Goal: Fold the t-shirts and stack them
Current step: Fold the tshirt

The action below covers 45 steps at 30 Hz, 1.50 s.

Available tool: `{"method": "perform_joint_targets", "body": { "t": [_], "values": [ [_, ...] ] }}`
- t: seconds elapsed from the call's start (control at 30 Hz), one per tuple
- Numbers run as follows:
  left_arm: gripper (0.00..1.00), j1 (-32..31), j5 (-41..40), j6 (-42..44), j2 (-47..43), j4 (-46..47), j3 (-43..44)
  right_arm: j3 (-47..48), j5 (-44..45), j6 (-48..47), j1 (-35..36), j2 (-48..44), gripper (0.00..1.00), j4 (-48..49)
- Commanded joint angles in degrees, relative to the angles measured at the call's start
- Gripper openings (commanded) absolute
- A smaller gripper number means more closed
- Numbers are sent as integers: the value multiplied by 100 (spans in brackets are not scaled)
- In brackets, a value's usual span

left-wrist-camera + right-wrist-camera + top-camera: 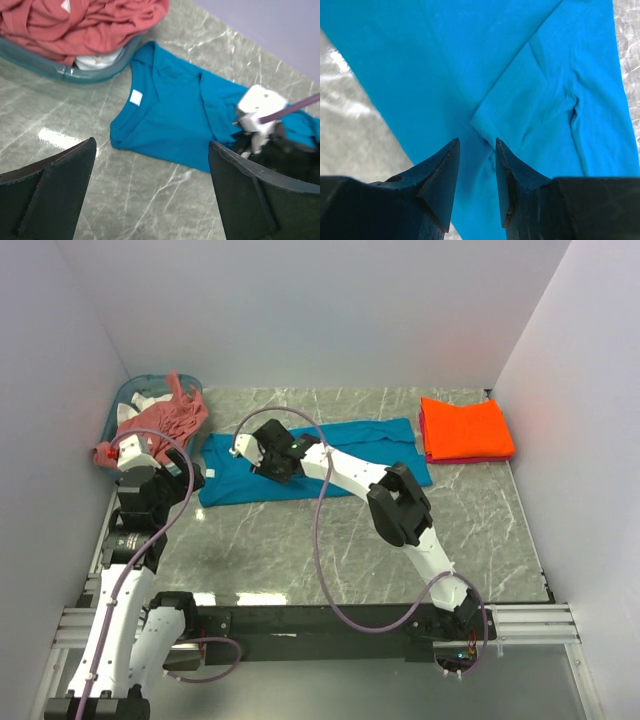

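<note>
The teal-blue t-shirt (350,455) lies spread on the marble table, its neck and white tag (135,97) towards the left. My right gripper (255,455) hangs low over the shirt's left part. In the right wrist view its jaws (477,141) stand a narrow gap apart over the cloth, by a folded sleeve edge (520,95). My left gripper (151,145) is wide open above bare table, just left of the shirt, with nothing in it. A folded orange t-shirt (465,425) lies at the back right. The salmon-pink t-shirt (165,420) is bunched in the basket.
A teal plastic basket (60,72) stands at the back left corner, with a white cloth (97,61) under the pink one. A red layer (428,445) shows under the orange shirt. White walls close in the table on three sides.
</note>
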Motion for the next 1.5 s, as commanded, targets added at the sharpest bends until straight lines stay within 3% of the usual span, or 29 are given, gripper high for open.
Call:
{"method": "perform_joint_targets", "body": {
  "t": [0.0,0.47,0.57,0.67,0.9,1.4,1.47],
  "values": [
    [98,3,-171,71,-71,332,157,465,635,110,77,166,42,-56],
    [98,3,-188,71,-35,253,201,307,741,22,165,422,40,173],
    [98,3,-206,71,-35,244,192,342,785,14,165,466,36,208],
    [98,3,-214,63,-62,235,201,342,785,31,165,466,29,278],
    [98,3,-232,71,-88,209,201,333,873,75,139,458,0,401],
    [98,3,-250,63,-97,209,201,-88,1181,708,-546,-69,0,919],
    [98,3,-232,71,-105,209,201,-150,735,691,-643,-175,0,833]
  ]
}}
